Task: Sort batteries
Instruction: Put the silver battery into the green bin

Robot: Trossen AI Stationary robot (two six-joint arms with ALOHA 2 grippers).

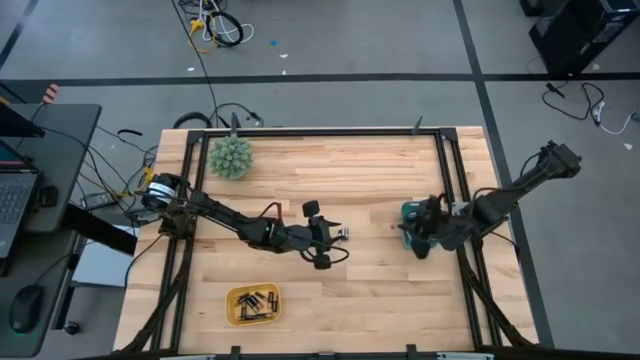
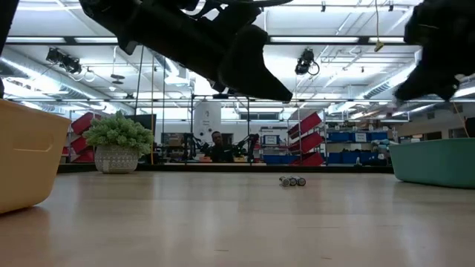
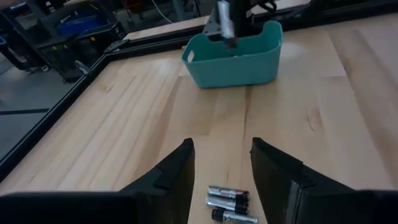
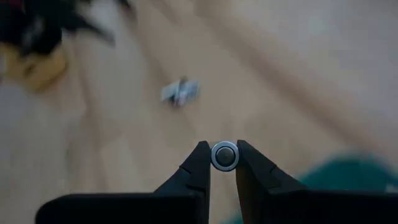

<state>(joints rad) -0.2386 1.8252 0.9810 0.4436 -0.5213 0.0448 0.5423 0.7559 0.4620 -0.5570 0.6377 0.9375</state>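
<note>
A: From above I have the left gripper out at mid-table, fingers spread over a small cluster of batteries. The right gripper sits over the teal bin. A yellow tray of dark cells lies nearer the front edge, and a green potted plant sits at the far left corner.

B: And at table height?

A: Three cells lie side by side on the wood. Both arms are dark shapes overhead, cut off at the top. The yellow tray and teal bin are clipped at the edges.

B: Left wrist?

A: Open fingers flank the three cells; the teal bin stands beyond, with the other arm partly blocking it.

B: Right wrist?

A: Clamped on one battery, seen end-on. Everything behind it is blurred.
</note>
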